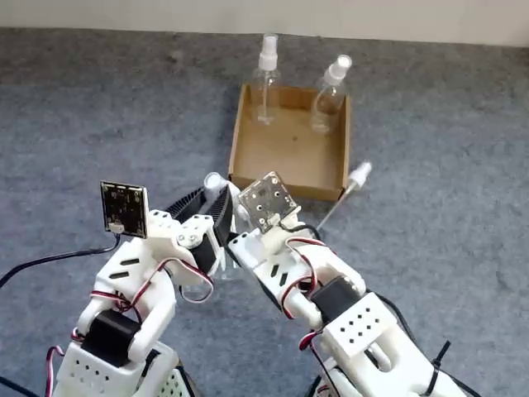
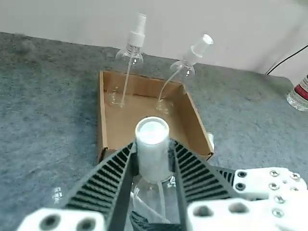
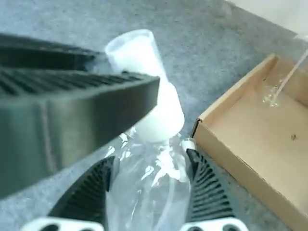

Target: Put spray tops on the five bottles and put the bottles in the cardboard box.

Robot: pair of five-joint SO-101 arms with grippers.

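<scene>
High view looks down on a grey, carpet-like surface point(image 1: 99, 107) that runs back to a pale wall point(image 1: 248, 12). Toward the far middle sits the cardboard box point(image 1: 285, 153), open on top. Two bottles stand along its far wall, the left bottle point(image 1: 266, 83) in the corner and the right bottle point(image 1: 328, 99) beside it, each with a white sprayer on. A loose spray top point(image 1: 358, 175) lies on the surface just beside the box's near right corner, its thin tube pointing toward the arms. In front of the box a third bottle point(image 3: 147, 192) is held between the two arms. The right hand point(image 3: 149, 190) is closed around its clear body, and the left hand point(image 2: 152, 149) pinches the white spray top point(image 2: 152, 137) sitting on its neck. A black cable point(image 1: 33, 266) trails over the surface at the near left. Left wrist view catches a red-labelled bottle point(image 2: 299, 91) standing well apart, off to the side near the wall.
</scene>
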